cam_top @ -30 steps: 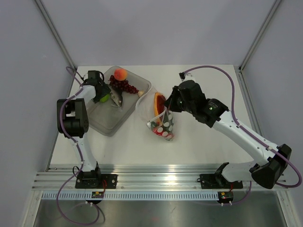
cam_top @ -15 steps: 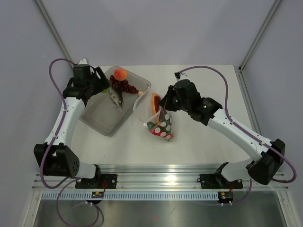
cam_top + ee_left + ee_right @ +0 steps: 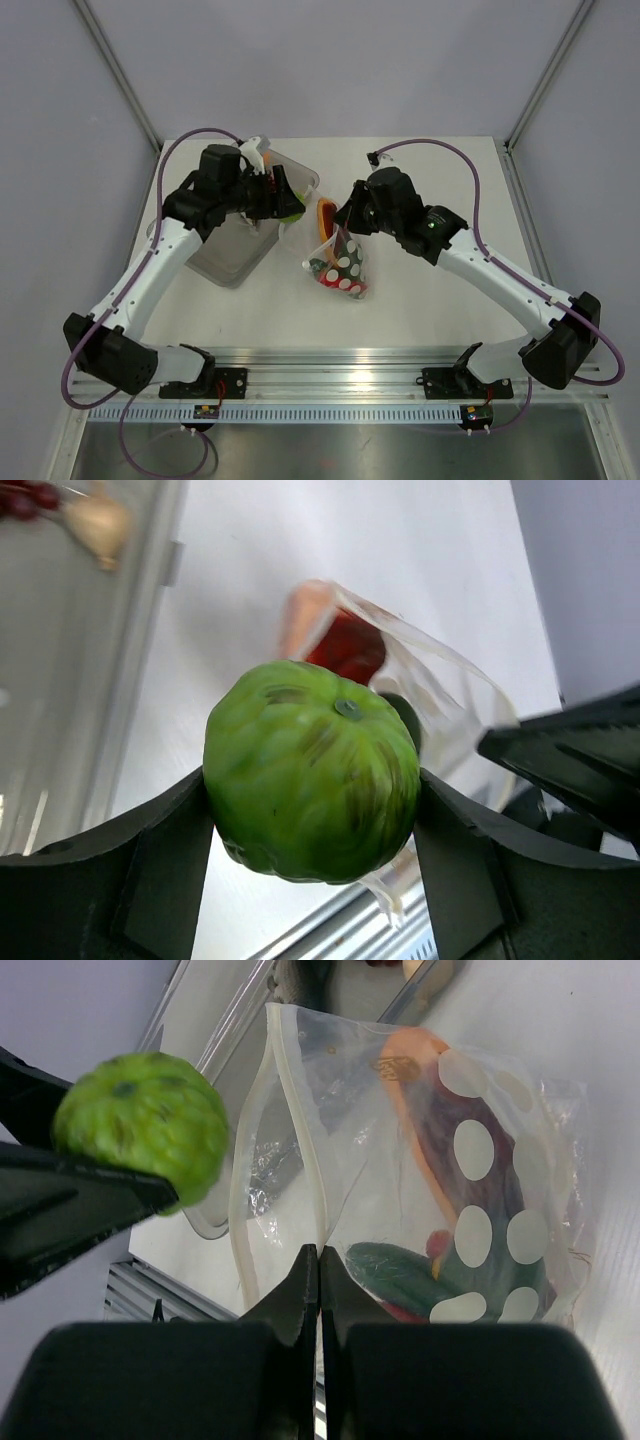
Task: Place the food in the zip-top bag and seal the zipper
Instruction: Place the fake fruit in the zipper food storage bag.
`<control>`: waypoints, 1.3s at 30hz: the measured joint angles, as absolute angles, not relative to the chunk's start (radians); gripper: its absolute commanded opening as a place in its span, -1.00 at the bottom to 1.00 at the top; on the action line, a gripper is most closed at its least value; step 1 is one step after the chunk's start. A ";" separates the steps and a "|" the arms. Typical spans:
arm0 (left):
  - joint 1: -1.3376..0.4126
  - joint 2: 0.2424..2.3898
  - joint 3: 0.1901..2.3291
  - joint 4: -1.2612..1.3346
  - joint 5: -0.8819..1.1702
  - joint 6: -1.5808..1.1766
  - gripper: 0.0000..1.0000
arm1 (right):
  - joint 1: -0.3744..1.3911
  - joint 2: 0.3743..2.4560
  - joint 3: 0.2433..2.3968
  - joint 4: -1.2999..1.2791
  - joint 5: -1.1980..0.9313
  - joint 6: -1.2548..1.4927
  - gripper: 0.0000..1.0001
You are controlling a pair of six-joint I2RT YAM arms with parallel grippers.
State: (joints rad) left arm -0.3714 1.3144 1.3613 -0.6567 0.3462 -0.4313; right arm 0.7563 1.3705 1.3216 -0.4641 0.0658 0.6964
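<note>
My left gripper [image 3: 287,200] is shut on the light-green tomato [image 3: 312,768] and holds it in the air just left of the bag's mouth; the tomato also shows in the right wrist view [image 3: 143,1127]. The zip-top bag [image 3: 341,262], clear with white spots, hangs over mid-table with its mouth held open. My right gripper [image 3: 320,1260] is shut on the bag's zipper edge [image 3: 298,1100]. Inside the bag [image 3: 470,1220] lie the orange-red fruit wedge [image 3: 425,1110], the dark-green cucumber [image 3: 400,1270] and something red. Red grapes [image 3: 25,498] sit in the tray's corner.
The clear grey tray [image 3: 225,258] stands at the left of the table, partly under my left arm. Aluminium rails [image 3: 330,375] run along the near edge. Frame posts stand at the back corners.
My left arm lifted the tomato out of the tray and swung right, up to the bag's mouth. My right gripper stayed pinched on the bag's edge, shifting slightly.
</note>
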 measured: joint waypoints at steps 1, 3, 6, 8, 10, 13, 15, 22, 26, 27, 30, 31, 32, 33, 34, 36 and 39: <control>-0.391 1.320 1.361 -0.656 0.366 -0.429 -0.10 | 0.756 1.370 1.322 -0.464 0.066 0.696 -1.00; -0.420 1.338 1.361 -0.655 0.394 -0.426 -0.10 | 0.756 1.370 1.322 -0.464 0.066 0.696 -1.00; -0.459 1.378 1.361 -0.657 0.426 -0.424 0.21 | 0.756 1.370 1.322 -0.464 0.066 0.696 -1.00; -0.477 1.401 1.361 -0.659 0.439 -0.420 0.78 | 0.756 1.370 1.322 -0.464 0.066 0.696 -1.00; -0.495 1.417 1.362 -0.664 0.449 -0.411 0.98 | 0.756 1.370 1.322 -0.464 0.067 0.696 -1.00; -0.507 1.428 1.385 -0.703 0.453 -0.397 0.98 | 0.756 1.370 1.322 -0.464 0.067 0.696 -1.00; -0.508 1.430 1.416 -0.733 0.446 -0.382 0.98 | 0.756 1.370 1.322 -0.464 0.067 0.696 -1.00; -0.478 1.426 1.530 -0.791 0.381 -0.323 0.64 | 0.756 1.369 1.320 -0.464 0.067 0.696 -1.00; -0.373 1.427 1.530 -0.804 0.359 -0.318 0.57 | 0.756 1.356 1.310 -0.465 0.070 0.696 -1.00; -0.344 1.427 1.530 -0.804 0.356 -0.319 0.57 | 0.756 1.353 1.308 -0.465 0.070 0.696 -1.00; -0.249 1.443 1.530 -0.786 0.347 -0.332 0.54 | 0.756 1.342 1.306 -0.470 0.070 0.696 -1.00; -0.223 1.459 1.532 -0.777 0.342 -0.338 0.52 | 0.756 1.341 1.306 -0.470 0.070 0.696 -1.00; -0.208 1.489 1.541 -0.774 0.337 -0.342 0.51 | 0.756 1.340 1.306 -0.471 0.070 0.696 -1.00; -0.200 1.519 1.556 -0.772 0.333 -0.346 0.50 | 0.756 1.340 1.306 -0.471 0.070 0.695 -1.00; -0.196 1.564 1.578 -0.764 0.329 -0.350 0.49 | 0.756 1.340 1.306 -0.472 0.070 0.695 -1.00; -0.196 1.662 1.619 -0.749 0.315 -0.362 0.49 | 0.756 1.340 1.306 -0.474 0.070 0.695 -1.00; -0.197 1.791 1.665 -0.732 0.289 -0.376 0.48 | 0.756 1.340 1.306 -0.477 0.072 0.694 -1.00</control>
